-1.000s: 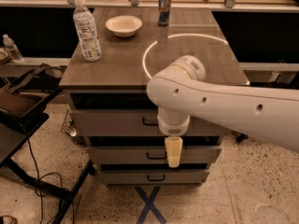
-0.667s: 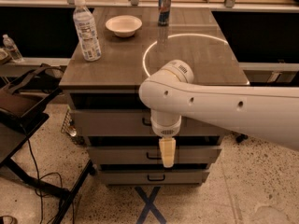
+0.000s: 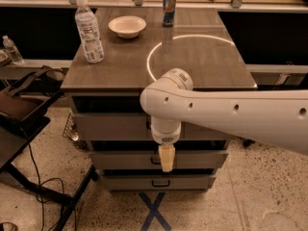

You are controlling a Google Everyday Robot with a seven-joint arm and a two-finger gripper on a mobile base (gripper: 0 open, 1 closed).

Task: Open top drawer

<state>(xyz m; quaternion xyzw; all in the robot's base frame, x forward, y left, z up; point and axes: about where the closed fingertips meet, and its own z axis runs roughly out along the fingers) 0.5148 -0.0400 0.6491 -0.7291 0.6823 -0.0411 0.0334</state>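
The top drawer [image 3: 108, 127] is the tallest grey front under the wooden tabletop [image 3: 120, 66], and it looks closed. Its centre handle is hidden behind my white arm. My gripper [image 3: 167, 160] points downward in front of the cabinet, with its cream tip at the height of the middle drawer [image 3: 197, 160], just below the top drawer's lower edge. The bottom drawer [image 3: 130, 182] shows its dark loop handle [image 3: 160, 183]. The gripper holds nothing that I can see.
A water bottle [image 3: 89, 30], a white bowl [image 3: 127, 26] and a can [image 3: 169, 7] stand on the tabletop. A black stand [image 3: 21, 114] with cables is at the left. Blue X tape [image 3: 154, 211] marks the floor in front.
My arm and gripper have shifted a little to the left across the drawer fronts. The drawers have not moved.
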